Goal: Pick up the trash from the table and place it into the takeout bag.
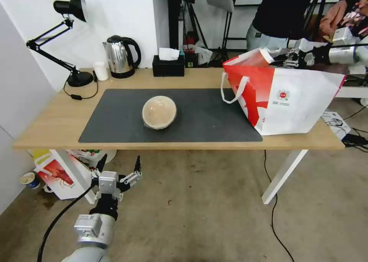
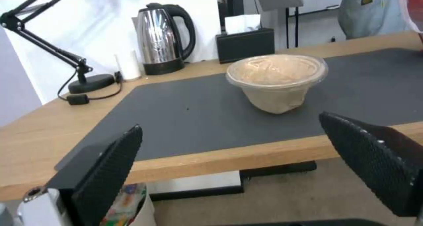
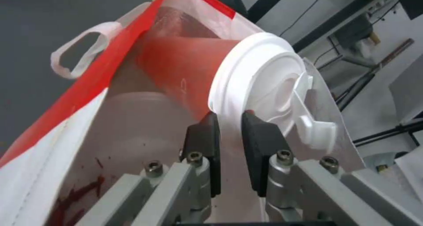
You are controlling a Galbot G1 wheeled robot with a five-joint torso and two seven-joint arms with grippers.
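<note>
Tan domed bowl (image 1: 159, 112) upright on the mat; red cup (image 3: 189, 70) tilted inside the white-red bag (image 1: 295, 101)

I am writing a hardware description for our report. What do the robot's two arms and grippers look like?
Both arms are silver-grey metal. The left gripper has a grey body, black pointed fingers with a dotted texture, and a black cable trailing from its arm. The right gripper has silver linkages with hex bolts and flat black pads.

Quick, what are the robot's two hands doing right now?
Left gripper: open, holding nothing, low in front of the table.
Right gripper: shut on the red drink cup by its lid rim, inside the takeout bag.
</note>
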